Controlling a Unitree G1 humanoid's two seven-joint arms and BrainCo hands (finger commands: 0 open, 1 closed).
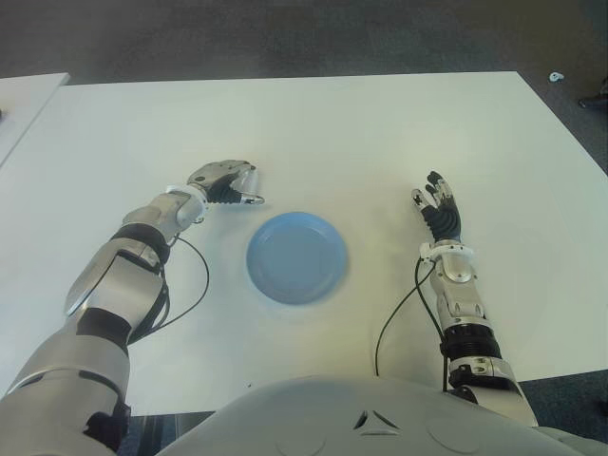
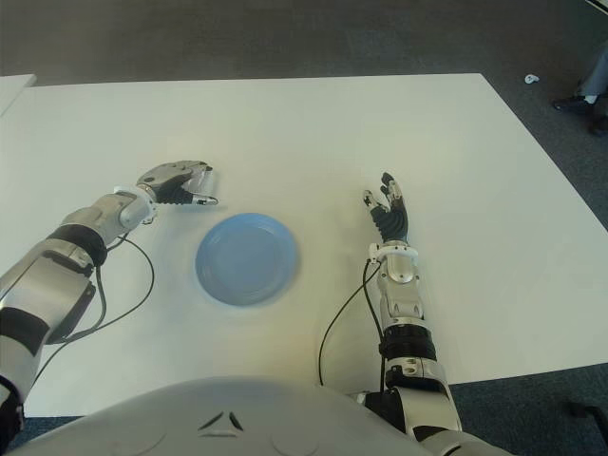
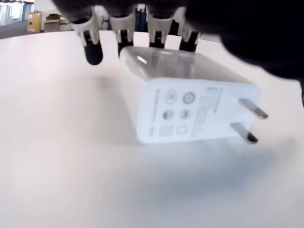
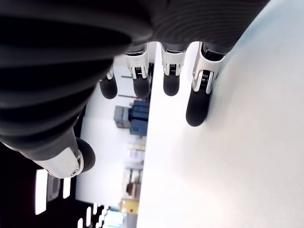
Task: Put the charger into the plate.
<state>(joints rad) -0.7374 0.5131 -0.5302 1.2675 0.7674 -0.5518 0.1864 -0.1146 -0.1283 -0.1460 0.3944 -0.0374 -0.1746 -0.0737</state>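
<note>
The white charger (image 3: 190, 104), a block with two metal prongs, fills the left wrist view, on the white table (image 1: 380, 133). My left hand (image 1: 228, 182) is curled over it, fingertips (image 3: 92, 52) on its far end, just left of the plate and slightly beyond it. In the eye views only a sliver of the charger (image 1: 250, 180) shows between the fingers. It rests on the table. The round blue plate (image 1: 296, 256) lies at the table's middle with nothing in it. My right hand (image 1: 439, 211) shows to the plate's right, fingers spread, holding nothing.
Black cables (image 1: 195, 285) hang along both forearms near the table's front. A second white table (image 1: 24, 95) stands at the far left. Dark carpet (image 1: 285, 38) lies beyond the far edge.
</note>
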